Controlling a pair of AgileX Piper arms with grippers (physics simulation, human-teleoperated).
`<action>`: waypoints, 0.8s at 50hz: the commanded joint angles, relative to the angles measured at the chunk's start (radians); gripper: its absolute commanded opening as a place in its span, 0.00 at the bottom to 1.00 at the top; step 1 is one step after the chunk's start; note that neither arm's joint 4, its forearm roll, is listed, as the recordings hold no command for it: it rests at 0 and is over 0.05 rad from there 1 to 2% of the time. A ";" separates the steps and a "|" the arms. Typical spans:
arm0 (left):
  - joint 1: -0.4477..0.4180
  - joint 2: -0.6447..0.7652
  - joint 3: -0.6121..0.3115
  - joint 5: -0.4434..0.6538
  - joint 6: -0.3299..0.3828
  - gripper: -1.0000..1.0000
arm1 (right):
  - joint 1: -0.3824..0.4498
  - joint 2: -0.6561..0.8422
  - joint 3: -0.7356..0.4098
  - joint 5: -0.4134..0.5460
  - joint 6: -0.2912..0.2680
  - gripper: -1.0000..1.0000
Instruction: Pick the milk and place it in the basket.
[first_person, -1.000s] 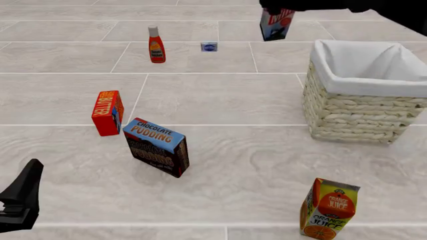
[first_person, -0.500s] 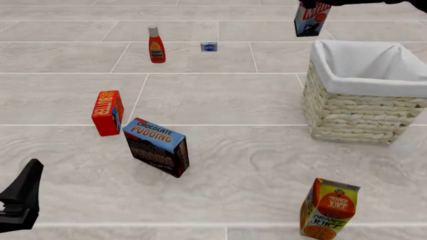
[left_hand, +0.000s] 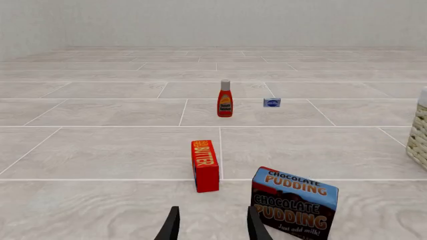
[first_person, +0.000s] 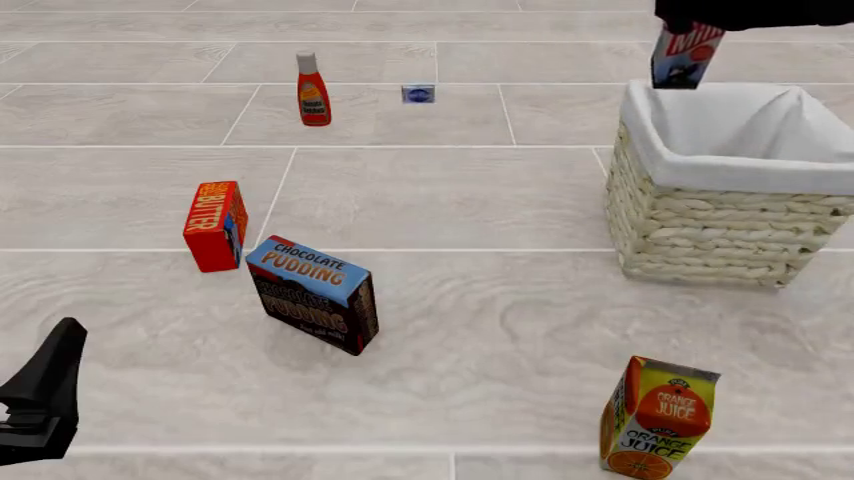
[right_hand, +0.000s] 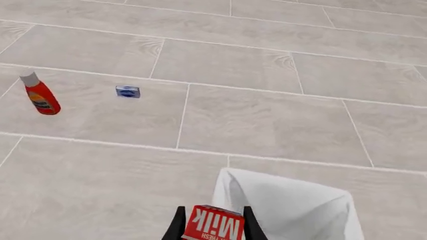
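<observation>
The milk (first_person: 685, 55) is a slim carton with a red top and dark bottom, hanging in the air over the far left corner of the basket (first_person: 707, 230). My right gripper (first_person: 694, 22) is shut on its top; in the right wrist view the milk (right_hand: 213, 228) sits between the two fingers, above the basket's white lining (right_hand: 293, 210). The basket is pale woven wicker with white cloth folded over its rim. My left gripper (left_hand: 210, 227) is open low at the near left, with nothing between its fingers (first_person: 47, 395).
A butter box (first_person: 215, 225) and a chocolate pudding box (first_person: 315, 294) stand at centre left. A ketchup bottle (first_person: 312, 90) and a small blue-white packet (first_person: 419, 94) are farther back. An orange juice carton (first_person: 657, 418) stands near the front right.
My right gripper has carried the milk to the right, from beside the basket's far left to above its rim. The left arm has not moved.
</observation>
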 joint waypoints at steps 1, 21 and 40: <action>0.000 0.000 0.000 0.000 0.000 1.00 | -0.061 -0.022 0.025 -0.032 0.028 0.00; 0.000 0.000 0.000 0.000 0.000 1.00 | -0.139 0.016 0.092 -0.091 0.018 0.00; 0.000 0.000 0.000 0.000 0.000 1.00 | -0.200 0.117 0.067 -0.118 0.009 0.00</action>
